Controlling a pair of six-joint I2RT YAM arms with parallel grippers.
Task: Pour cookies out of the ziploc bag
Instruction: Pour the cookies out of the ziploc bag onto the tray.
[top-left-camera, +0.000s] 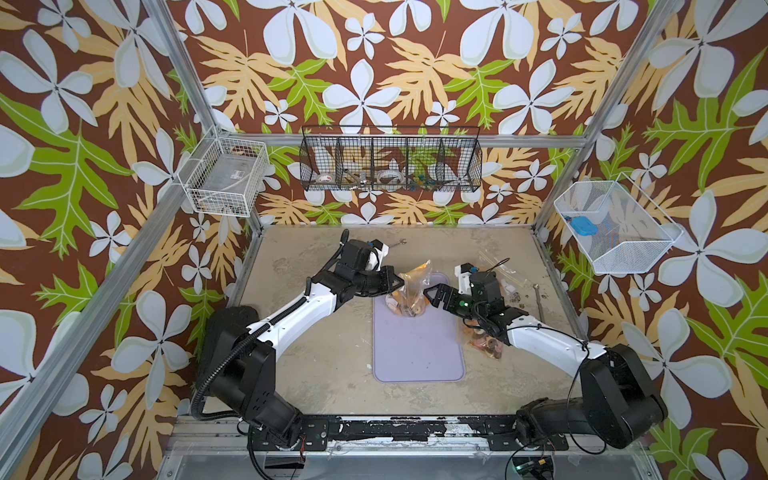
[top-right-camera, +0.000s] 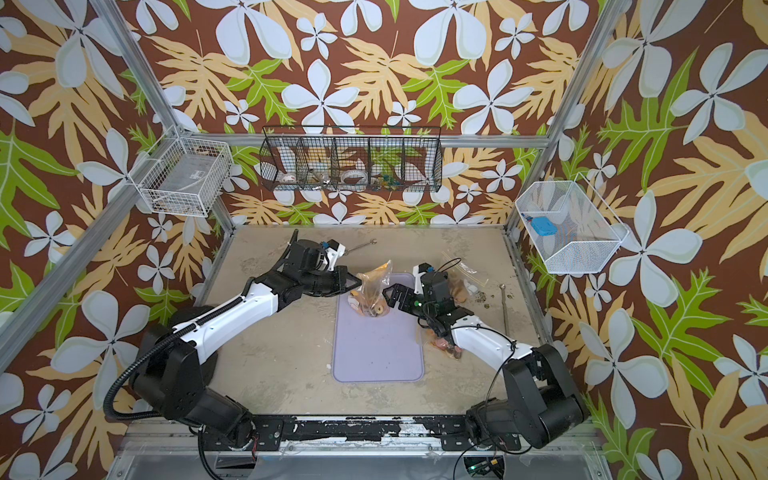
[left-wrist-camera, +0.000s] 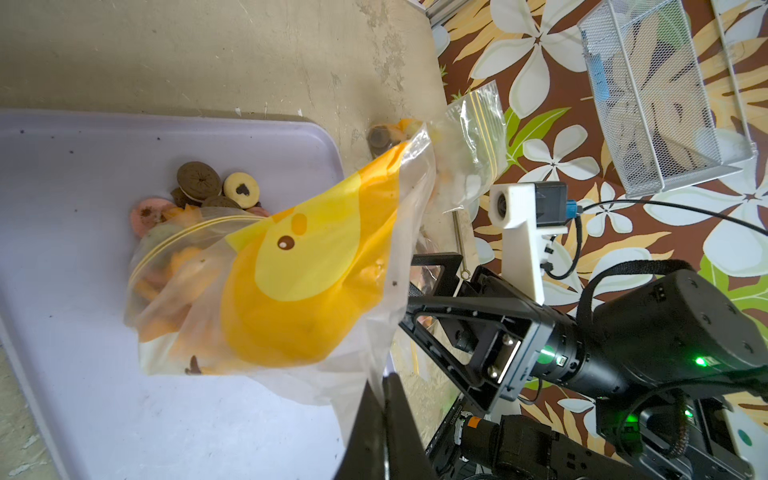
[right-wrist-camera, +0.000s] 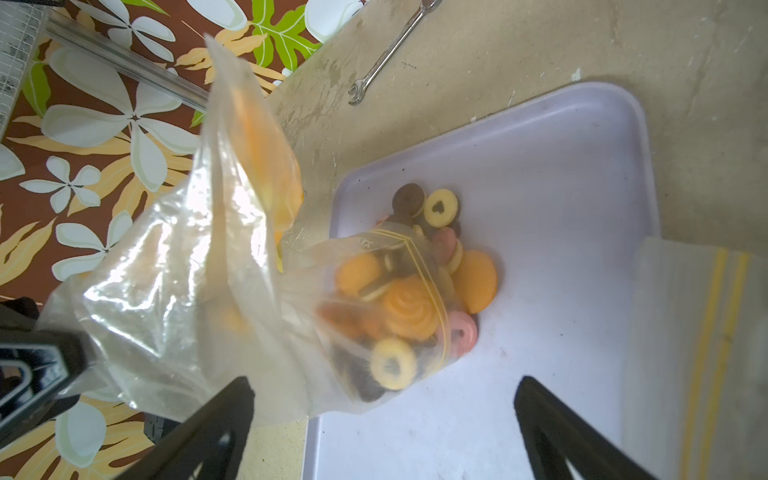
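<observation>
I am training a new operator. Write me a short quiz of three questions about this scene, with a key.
1. Which arm's jaws hold the ziploc bag?
2. True or false: the right arm's jaws are shut.
3. The cookies already out of this bag lie on: A) the purple tray; B) the bare table; C) a wire basket.
Key: 1 left arm's jaws; 2 false; 3 A.
</observation>
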